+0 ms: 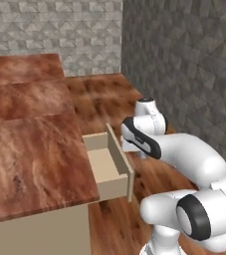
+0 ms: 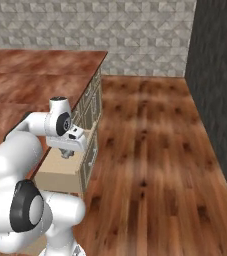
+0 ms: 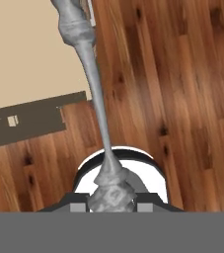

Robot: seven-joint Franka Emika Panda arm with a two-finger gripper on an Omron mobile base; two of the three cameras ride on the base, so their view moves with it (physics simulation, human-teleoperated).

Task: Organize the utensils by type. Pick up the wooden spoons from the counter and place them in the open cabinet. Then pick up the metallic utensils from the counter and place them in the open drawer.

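Observation:
My gripper (image 3: 111,206) is shut on a slim silver metallic utensil (image 3: 93,74). Its shaft runs up the hand view, and its far end reaches over the beige floor of the open drawer (image 3: 24,54). Whether it is the spoon or the fork I cannot tell. In the right base view the gripper (image 2: 67,151) hangs just above the open drawer (image 2: 60,175), pointing down. That drawer (image 1: 104,167) sticks out from under the reddish-brown counter (image 1: 30,149). The open cabinet and the wooden spoons are out of view.
The drawer's dark front panel (image 3: 24,121) lies between the drawer floor and the wooden floorboards (image 3: 182,99). A dark grey tiled wall (image 1: 184,64) stands to the right of the arm. Cream panelled counter fronts (image 2: 92,105) run along the floor.

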